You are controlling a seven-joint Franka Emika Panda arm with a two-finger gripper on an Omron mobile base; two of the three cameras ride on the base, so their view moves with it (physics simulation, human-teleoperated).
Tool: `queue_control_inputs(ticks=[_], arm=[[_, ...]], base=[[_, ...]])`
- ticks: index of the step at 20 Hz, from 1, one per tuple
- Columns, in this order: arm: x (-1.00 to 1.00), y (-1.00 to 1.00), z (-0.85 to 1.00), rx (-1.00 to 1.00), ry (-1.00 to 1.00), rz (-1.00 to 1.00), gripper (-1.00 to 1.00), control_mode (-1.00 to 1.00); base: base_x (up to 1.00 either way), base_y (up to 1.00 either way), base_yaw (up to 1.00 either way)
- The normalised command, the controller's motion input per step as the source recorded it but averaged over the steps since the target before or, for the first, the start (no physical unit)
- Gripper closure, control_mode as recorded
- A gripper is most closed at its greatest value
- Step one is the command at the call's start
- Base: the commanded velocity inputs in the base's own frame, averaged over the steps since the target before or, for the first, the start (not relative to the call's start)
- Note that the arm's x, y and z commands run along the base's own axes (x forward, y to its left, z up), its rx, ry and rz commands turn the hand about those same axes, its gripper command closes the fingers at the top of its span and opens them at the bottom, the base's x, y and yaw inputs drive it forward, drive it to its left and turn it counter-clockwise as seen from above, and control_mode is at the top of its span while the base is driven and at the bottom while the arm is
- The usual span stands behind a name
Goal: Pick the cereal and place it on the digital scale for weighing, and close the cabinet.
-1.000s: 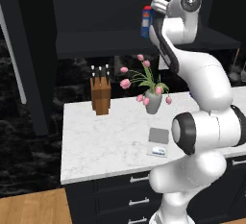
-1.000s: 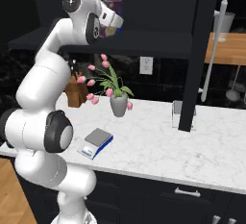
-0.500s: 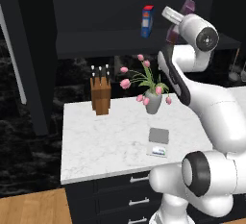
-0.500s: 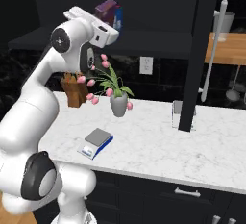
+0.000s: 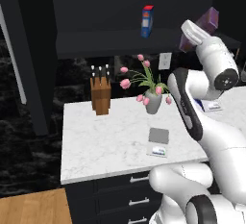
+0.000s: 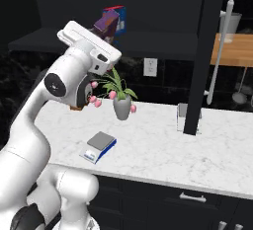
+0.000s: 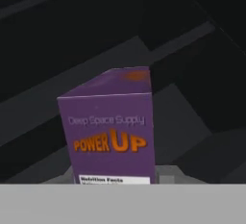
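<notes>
The cereal (image 5: 207, 22) is a purple box, tilted and held in the air in front of the open cabinet (image 5: 110, 6). My gripper (image 5: 199, 31) is shut on its lower part. From the right base the cereal (image 6: 105, 21) sticks up out of the gripper (image 6: 100, 29), just ahead of the blue box. The hand view has the cereal (image 7: 113, 131) close up, with orange lettering and a white label at its base. The digital scale (image 5: 158, 139) lies bare on the marble counter near the front edge, and the digital scale (image 6: 100, 145) sits lower than the hand and nearer the front. Both cabinet doors (image 5: 29, 59) stand open.
A blue box with a red top (image 5: 147, 21) stands on the cabinet shelf. A vase of pink tulips (image 5: 153, 100) and a knife block (image 5: 100, 95) stand behind the scale. The right door's edge (image 6: 200, 56) hangs over the counter (image 6: 163, 150) beside a second digital scale (image 6: 183, 115).
The hand has swung right and slightly down, away from the blue box, carrying the cereal out of the cabinet. The base and the things on the counter have stayed put.
</notes>
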Motion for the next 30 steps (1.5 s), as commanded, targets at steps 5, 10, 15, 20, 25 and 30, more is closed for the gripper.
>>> queue_control_inputs(ticks=[5,10,15,20,25,30], arm=[[-1.00,0.00,-0.08,0.03,0.25,0.20,1.00,-1.00],[-0.89,0.00,-0.38,-0.03,0.11,0.39,1.00,-1.00],[-0.31,0.05,-0.48,-0.11,0.13,0.46,1.00,-1.00],[0.25,0.64,-0.48,-0.37,0.10,0.34,1.00,-1.00],[0.40,0.24,-0.60,-0.32,0.09,0.26,1.00,-1.00],[0.27,0.02,-0.55,-0.27,0.06,0.15,1.00,-1.00]], base=[[0.00,0.00,0.00],[0.00,0.00,0.00],[0.00,0.00,0.00],[0.00,0.00,0.00],[0.00,0.00,0.00],[0.00,0.00,0.00]])
